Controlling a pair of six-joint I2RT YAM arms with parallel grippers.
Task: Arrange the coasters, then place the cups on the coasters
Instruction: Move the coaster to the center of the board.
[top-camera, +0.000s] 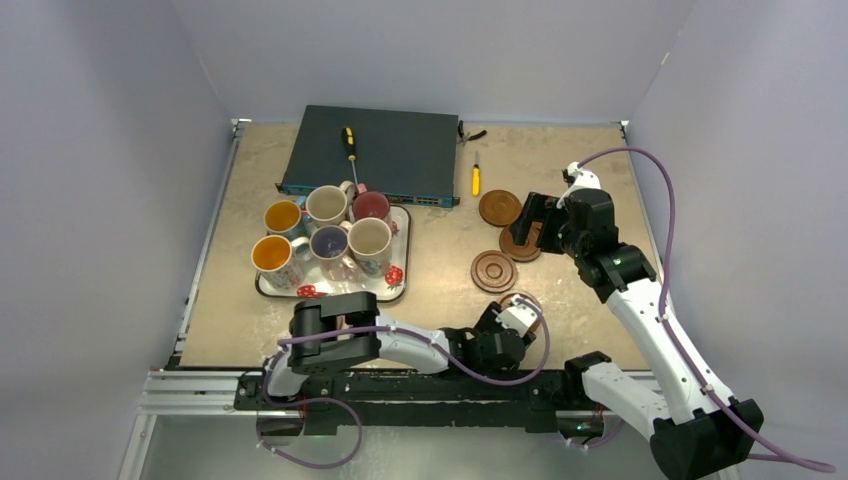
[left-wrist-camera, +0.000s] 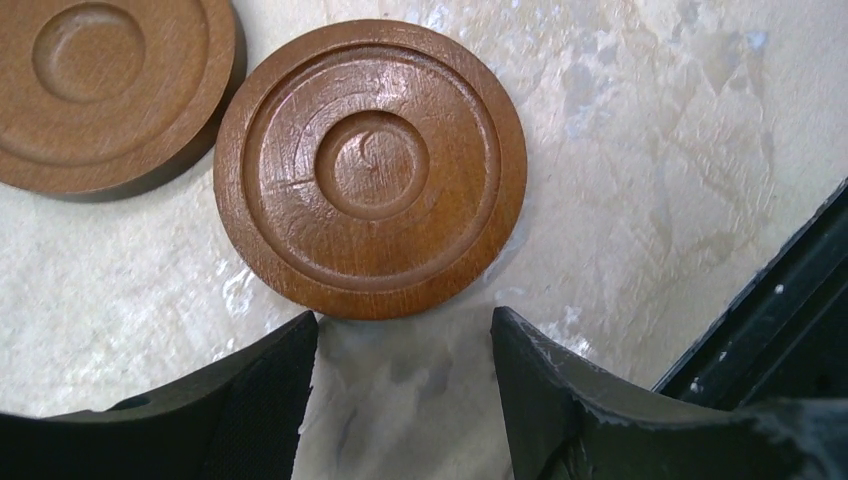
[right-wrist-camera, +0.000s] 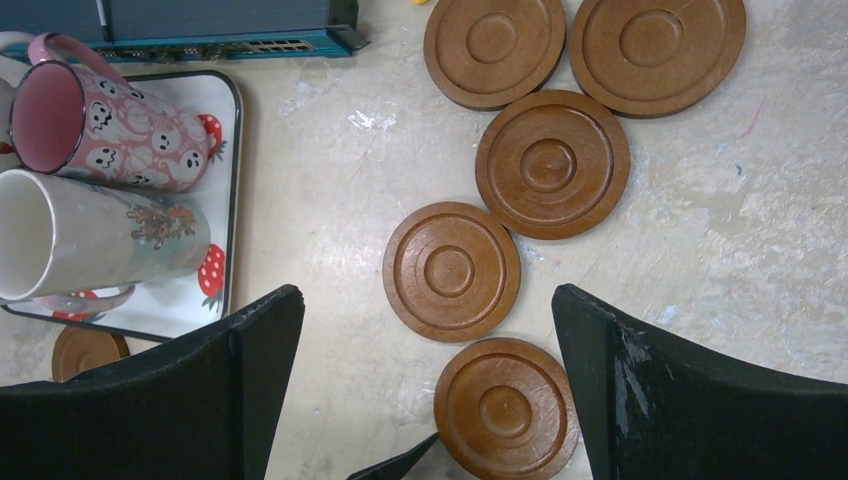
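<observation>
Currently, both claws stand open and empty. Left gripper (left-wrist-camera: 400, 330) faces one coaster (left-wrist-camera: 370, 165). Right gripper (right-wrist-camera: 425, 300) hovers above the coasters (right-wrist-camera: 552, 163), which lie flat to the right of the tray (top-camera: 395, 275). Six cups (top-camera: 329, 243) stand upright on the tray.

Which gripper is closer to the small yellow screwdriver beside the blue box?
Right. The right gripper hovers over coasters just beside the screwdriver; the left gripper is much farther, by the nearest coaster.

The left arm (top-camera: 405, 345) and right arm (top-camera: 655, 322) are made of white links and black joint housings, trailed by purple cables (top-camera: 667, 205), and tipped with black wedge-shaped fingers (right-wrist-camera: 240, 400).
</observation>
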